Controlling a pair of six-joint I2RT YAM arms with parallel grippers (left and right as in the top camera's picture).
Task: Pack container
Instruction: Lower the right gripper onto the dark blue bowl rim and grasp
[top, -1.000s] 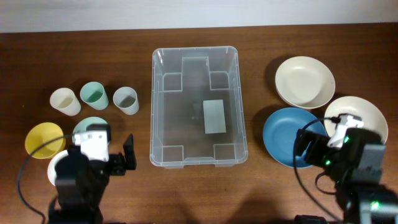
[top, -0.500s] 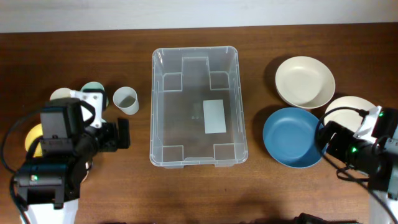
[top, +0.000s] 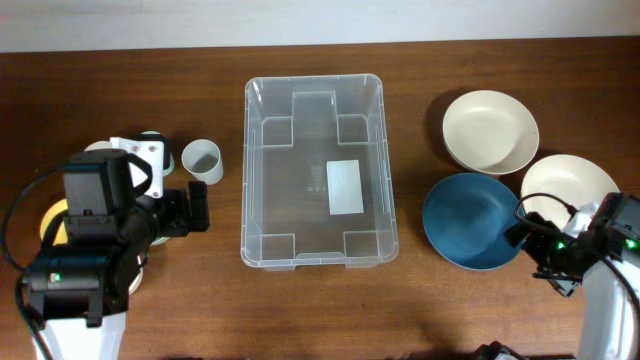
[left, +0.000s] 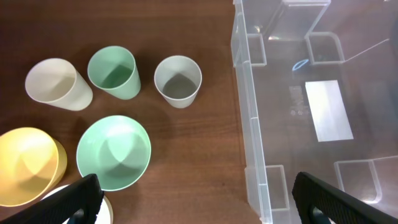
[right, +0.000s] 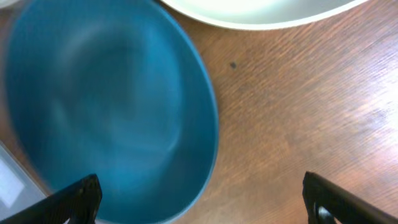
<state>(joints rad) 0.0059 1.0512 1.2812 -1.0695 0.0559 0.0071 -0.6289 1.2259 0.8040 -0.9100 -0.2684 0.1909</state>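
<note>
The container (top: 300, 200) is a large clear bin at the middle of the table, with a white label on its base and nothing in it. In the left wrist view its left wall (left: 249, 112) runs down the right side. My left gripper (top: 192, 212) hovers open just left of the container, above bare wood between a green bowl (left: 114, 152) and the bin, its jaws (left: 199, 199) wide apart. My right gripper (top: 535, 258) is open over the right rim of a blue bowl (top: 470, 220); one finger is over the blue bowl (right: 106, 106), the other over bare table (right: 202, 199).
Two cream bowls (top: 490, 130) (top: 565, 185) lie at the right. At the left stand a grey cup (left: 178, 81), a green cup (left: 113, 71) and a cream cup (left: 56, 84), with a yellow bowl (left: 28, 165) beside them. My left arm hides most of these from overhead.
The left gripper has risen a little and the right one has come down. The left one moved back over the cups and bowls; the right one moved down towards the table, its gripper now by the blue bowl's right rim.
</note>
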